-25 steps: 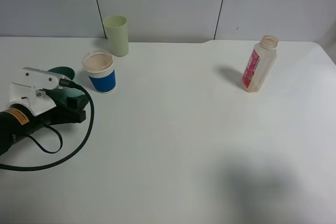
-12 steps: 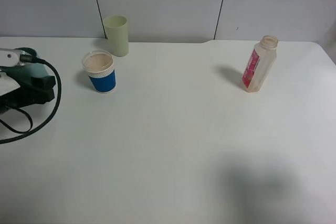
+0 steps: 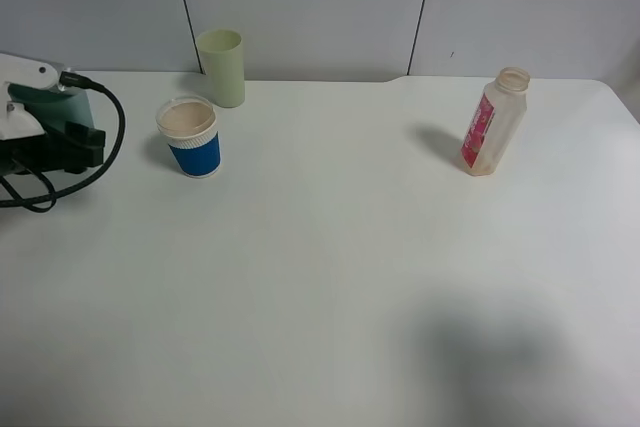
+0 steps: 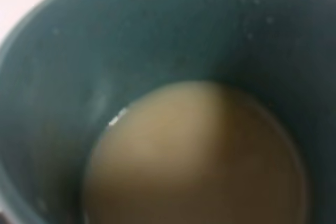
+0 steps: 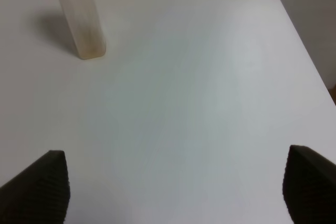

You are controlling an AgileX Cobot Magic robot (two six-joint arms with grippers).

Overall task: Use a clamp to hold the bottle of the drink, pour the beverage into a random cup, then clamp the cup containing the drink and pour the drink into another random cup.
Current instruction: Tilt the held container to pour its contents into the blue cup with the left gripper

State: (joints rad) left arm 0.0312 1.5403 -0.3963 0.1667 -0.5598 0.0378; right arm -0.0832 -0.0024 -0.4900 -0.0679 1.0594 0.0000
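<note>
Teal tumbler gripped, pour into blue paper cup not yet made
Your left gripper is clamped on the tumbler, left of the paper cup, with the beverage inside. Carry it level, bring the rim over the paper cup, then tilt slowly. Right gripper jaws stand apart, empty.

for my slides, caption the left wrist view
Looking into the teal cup, beige drink at its bottom

Soft, even light is falling on the white table, a faint broad shadow lying at the high view's lower right. The bottle is casting a soft shadow leftward. Up close, the teal cup is showing dim and blurred.
</note>
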